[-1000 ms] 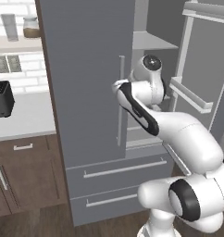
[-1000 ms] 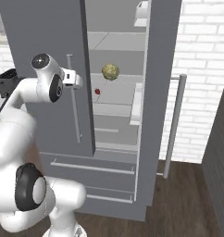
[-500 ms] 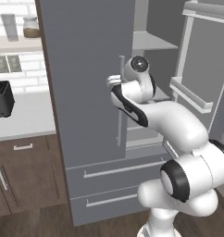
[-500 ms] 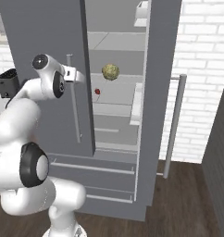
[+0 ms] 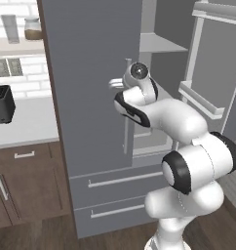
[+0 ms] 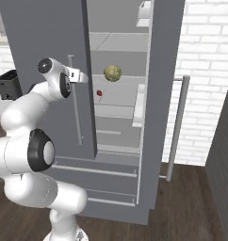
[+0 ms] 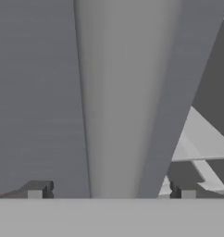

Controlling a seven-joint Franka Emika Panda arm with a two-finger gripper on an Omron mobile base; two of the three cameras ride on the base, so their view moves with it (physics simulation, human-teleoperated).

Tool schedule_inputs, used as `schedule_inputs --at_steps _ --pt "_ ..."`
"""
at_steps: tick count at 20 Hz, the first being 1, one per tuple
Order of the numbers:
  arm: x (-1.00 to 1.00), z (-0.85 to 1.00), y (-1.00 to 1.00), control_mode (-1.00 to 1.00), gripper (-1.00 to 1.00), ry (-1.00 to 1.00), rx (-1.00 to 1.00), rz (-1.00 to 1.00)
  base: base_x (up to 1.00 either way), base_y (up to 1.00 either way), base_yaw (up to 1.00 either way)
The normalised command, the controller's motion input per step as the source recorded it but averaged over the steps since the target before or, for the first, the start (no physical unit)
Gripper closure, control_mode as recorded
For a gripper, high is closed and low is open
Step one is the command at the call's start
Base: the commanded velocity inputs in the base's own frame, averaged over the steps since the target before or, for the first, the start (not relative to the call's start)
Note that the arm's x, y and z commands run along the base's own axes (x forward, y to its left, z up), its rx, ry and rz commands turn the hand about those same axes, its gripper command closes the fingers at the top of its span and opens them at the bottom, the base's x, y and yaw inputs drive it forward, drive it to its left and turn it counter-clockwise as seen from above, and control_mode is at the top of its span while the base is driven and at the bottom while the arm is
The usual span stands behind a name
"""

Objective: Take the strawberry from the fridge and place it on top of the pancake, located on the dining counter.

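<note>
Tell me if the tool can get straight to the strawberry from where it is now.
Probably not. The tool sits open around the left door's bar handle, with that closed door between it and the strawberry on the fridge shelf. It can grip the handle and pull that door open first.

1. The fridge (image 5: 90, 97) before me looks matt grey, smooth, like painted metal.
2. Its bar handle (image 7: 118, 102) has a soft satin sheen.
3. The cabinets (image 5: 22, 185) at 8 o'clock are dark grained wood.
4. The strawberry (image 6: 99, 93) looks glossy red.
</note>
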Motion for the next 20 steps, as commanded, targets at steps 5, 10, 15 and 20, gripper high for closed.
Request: schedule_inputs --at_steps 5,10,15,20 --pt "0.37 0.0 0.0 -1.0 1.0 -0.03 0.0 0.0 0.0 0.0 0.0" --pt "0.12 0.0 0.0 -1.0 1.0 -0.01 0.0 0.0 0.0 0.0 0.0" --pt "0.01 0.0 -0.01 -1.0 1.0 0.0 0.0 0.0 0.0 0.0 0.0" --pt "-0.37 0.0 0.02 -1.0 1.0 0.0 0.0 -0.08 0.0 0.0 0.0"
